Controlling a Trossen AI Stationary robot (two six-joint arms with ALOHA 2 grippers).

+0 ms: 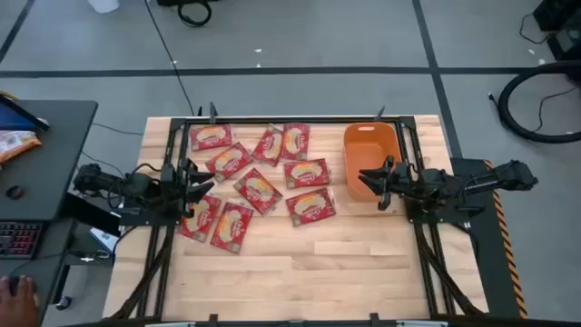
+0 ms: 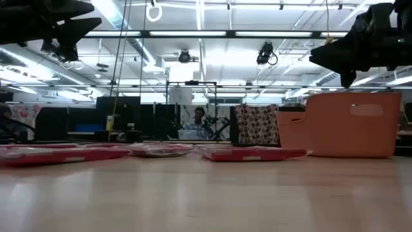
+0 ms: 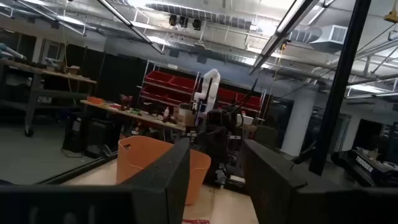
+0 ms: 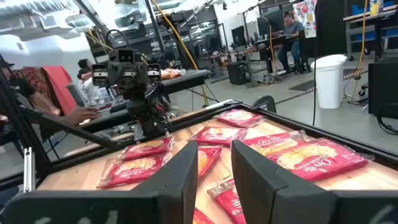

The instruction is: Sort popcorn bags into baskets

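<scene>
Several red popcorn bags point(image 1: 258, 190) lie flat on the wooden table, spread over its far left and middle; the right wrist view shows them too point(image 4: 311, 155). The orange basket point(image 1: 370, 129) stands at the far right, also seen in the low view point(image 2: 351, 125). My left gripper point(image 1: 207, 184) hovers level above the bags at the left, pointing right, open and holding nothing point(image 3: 214, 180). My right gripper point(image 1: 366, 176) hangs level over the basket's near left corner, pointing left, open with nothing between its fingers point(image 4: 214, 165).
Bare wood point(image 1: 318, 272) covers the table's near half. Black frame rails point(image 1: 163, 263) run along both sides. A dark desk point(image 1: 45, 163) stands to the left with an orange snack bag point(image 1: 14, 143) and a person's hand point(image 1: 14, 291) near a keyboard.
</scene>
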